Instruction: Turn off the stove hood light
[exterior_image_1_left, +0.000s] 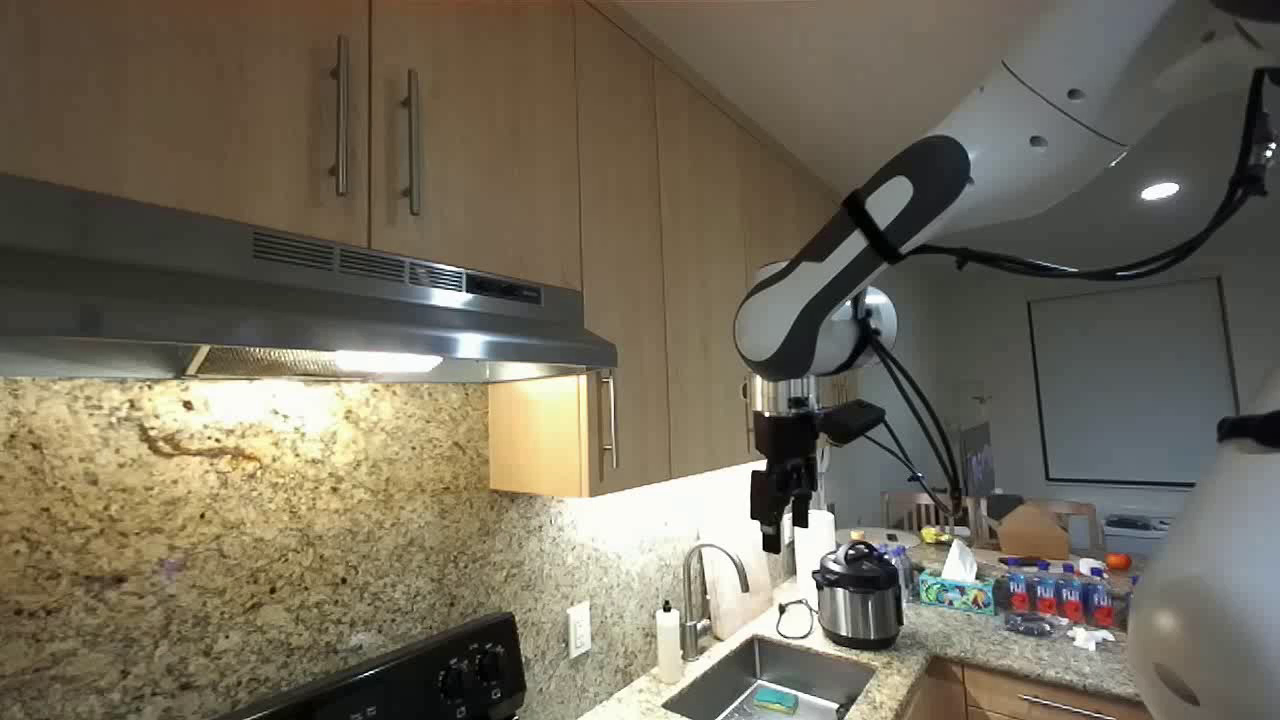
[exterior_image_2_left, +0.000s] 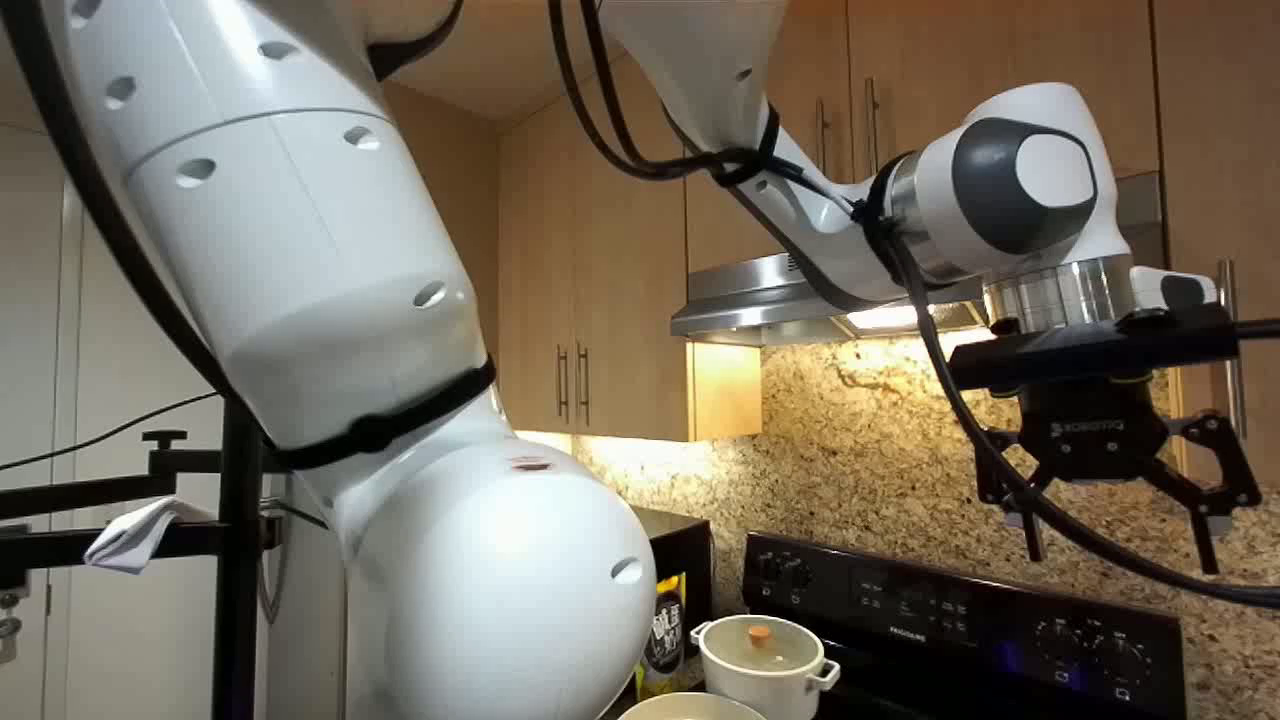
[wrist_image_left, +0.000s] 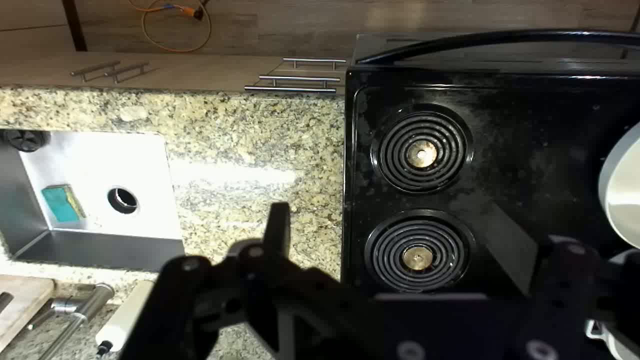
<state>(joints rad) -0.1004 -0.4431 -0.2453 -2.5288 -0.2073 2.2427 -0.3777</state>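
Wooden cabinets (exterior_image_1_left: 480, 130) ran the length of the kitchen above a stone backsplash (exterior_image_1_left: 300, 540), and what a backdrop they made! Out in front, big in both exterior views, hung the white robot arm (exterior_image_2_left: 330, 270), its wrist turned down. Below it, in the wrist view, spread the speckled surface (wrist_image_left: 240, 120), with the black stove (wrist_image_left: 540, 125) right alongside. Up we went to the steel hood (exterior_image_1_left: 300, 315), fixed under the cabinets, over the stove, and that was the story! On its underside sat the hood light (exterior_image_1_left: 388, 361), the target of the whole contest, and it was glowing, washing the stone in yellow. So no score on the board: the light was on, the job undone. On the hood's front face came a dark control strip (exterior_image_1_left: 503, 289), probably where the light was worked from, though its markings were too small to read. And the fingers (exterior_image_2_left: 1204, 540)? Spread wide, nothing between them, tips down, well apart from the hood, touching nothing in sight. Early going, by the look of it: no contact with a control showed, so the approach, the pick of the right one, the press and a dark light all lay left to do.
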